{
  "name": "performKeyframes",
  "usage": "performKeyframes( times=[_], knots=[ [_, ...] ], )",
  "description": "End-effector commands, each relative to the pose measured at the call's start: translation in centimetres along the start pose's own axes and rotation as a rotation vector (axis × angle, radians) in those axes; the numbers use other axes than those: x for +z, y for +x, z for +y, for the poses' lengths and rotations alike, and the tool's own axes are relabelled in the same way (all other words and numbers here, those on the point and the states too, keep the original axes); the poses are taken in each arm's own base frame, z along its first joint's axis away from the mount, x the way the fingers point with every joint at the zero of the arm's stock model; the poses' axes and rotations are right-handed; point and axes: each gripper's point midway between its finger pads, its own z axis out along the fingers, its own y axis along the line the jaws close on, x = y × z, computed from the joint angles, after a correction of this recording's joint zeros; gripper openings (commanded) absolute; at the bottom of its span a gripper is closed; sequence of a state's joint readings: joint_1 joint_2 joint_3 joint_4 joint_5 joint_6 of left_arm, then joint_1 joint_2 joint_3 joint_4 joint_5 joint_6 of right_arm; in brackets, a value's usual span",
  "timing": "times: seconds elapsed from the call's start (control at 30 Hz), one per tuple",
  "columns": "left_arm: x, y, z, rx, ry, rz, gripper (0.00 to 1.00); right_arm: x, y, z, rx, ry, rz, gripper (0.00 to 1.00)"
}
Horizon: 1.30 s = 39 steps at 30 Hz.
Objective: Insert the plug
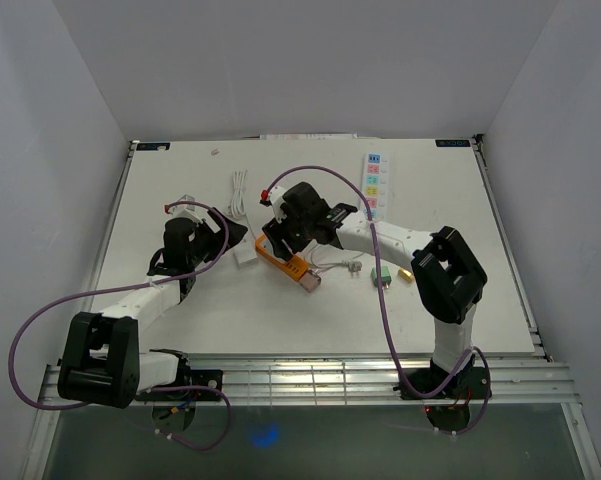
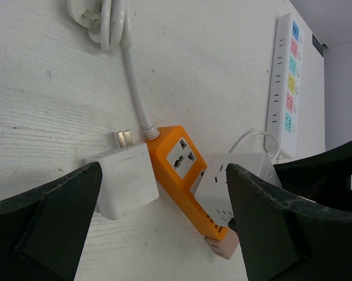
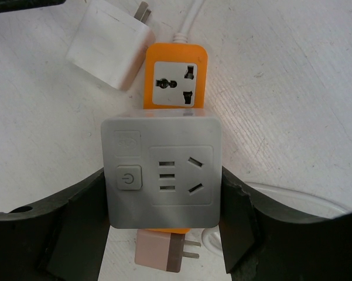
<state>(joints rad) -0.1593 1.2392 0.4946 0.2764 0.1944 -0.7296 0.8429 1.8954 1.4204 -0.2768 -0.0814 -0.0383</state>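
An orange power strip (image 3: 174,76) lies on the white table, with one free universal socket at its cable end. My right gripper (image 3: 164,196) is shut on a grey-white cube adapter (image 3: 162,170), one finger on each side, and holds it on top of the strip's middle. Whether its pins are seated is hidden. In the top view the right gripper (image 1: 283,240) is over the strip (image 1: 285,263). My left gripper (image 2: 163,175) is open and wide. It points towards a white charger block (image 2: 126,186) and the strip (image 2: 181,175), touching neither.
A pink adapter (image 3: 158,250) lies at the strip's far end. A white multi-socket strip with coloured outlets (image 1: 373,185) lies at the back right. A coiled white cable (image 1: 240,190) is at the back. A green piece (image 1: 383,276) and small plugs lie to the right.
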Motion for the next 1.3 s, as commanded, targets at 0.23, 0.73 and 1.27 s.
performKeyframes(
  times=[0.23,0.73,1.27],
  knots=[
    [0.1,-0.5,-0.5,0.017,0.017,-0.011,0.98,-0.9,-0.1,-1.3,-0.041,0.058,0.032,0.17],
    [0.2,-0.4,-0.5,0.015,0.016,-0.006,0.98,0.0,1.3,-1.4,-0.044,0.055,0.089,0.17],
    [0.1,-0.6,-0.5,0.017,0.017,-0.011,0.98,1.5,5.7,-1.4,-0.023,0.055,0.159,0.17]
  ],
)
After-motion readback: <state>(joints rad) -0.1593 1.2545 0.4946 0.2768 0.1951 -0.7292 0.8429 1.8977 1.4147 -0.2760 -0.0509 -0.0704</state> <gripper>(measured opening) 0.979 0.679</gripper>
